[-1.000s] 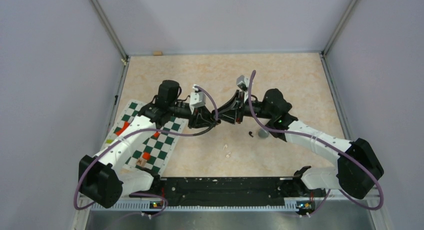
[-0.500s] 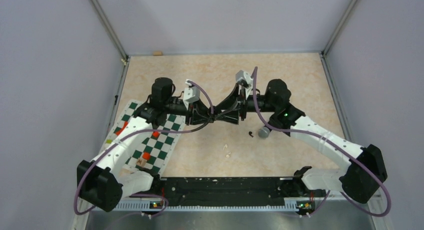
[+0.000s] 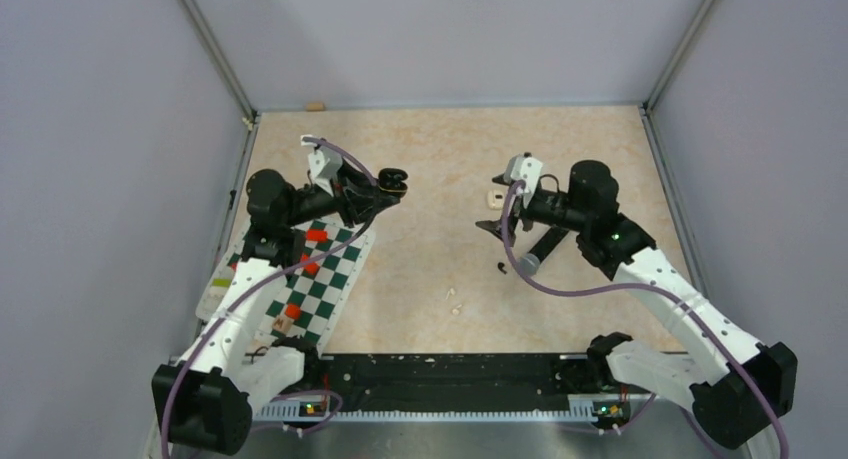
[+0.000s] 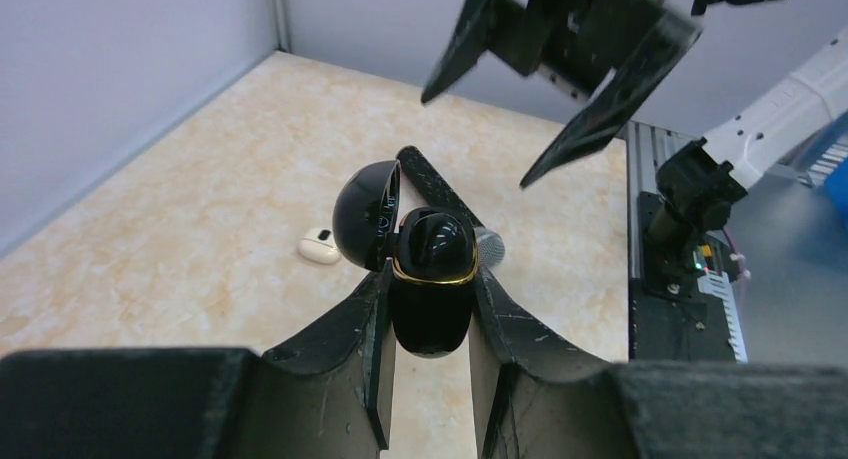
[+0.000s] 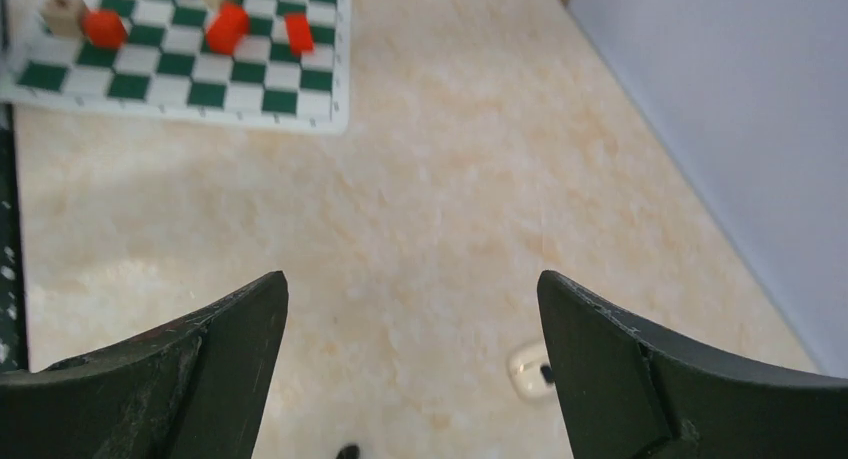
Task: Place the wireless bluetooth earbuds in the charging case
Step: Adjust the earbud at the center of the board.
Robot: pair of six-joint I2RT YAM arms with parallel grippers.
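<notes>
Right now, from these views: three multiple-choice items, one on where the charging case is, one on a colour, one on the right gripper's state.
1. Where is the glossy black charging case with a gold rim?
A. Lying on the table under the right arm
B. Clamped between the fingers of the left gripper
C. Resting on the game mat

2. What colours are the squares of the flat chequered game mat?
A. Green and white
B. Black and red
C. Blue and yellow

3. What state is the right gripper in?
A. Shut on the microphone
B. Shut on a white earbud
C. Open and empty

Answers:
1 B, the left wrist view shows both fingers pressed against the case's sides, its lid open.
2 A, top and right wrist views show green and white squares.
3 C, its wrist view shows bare table between spread fingers.
</notes>
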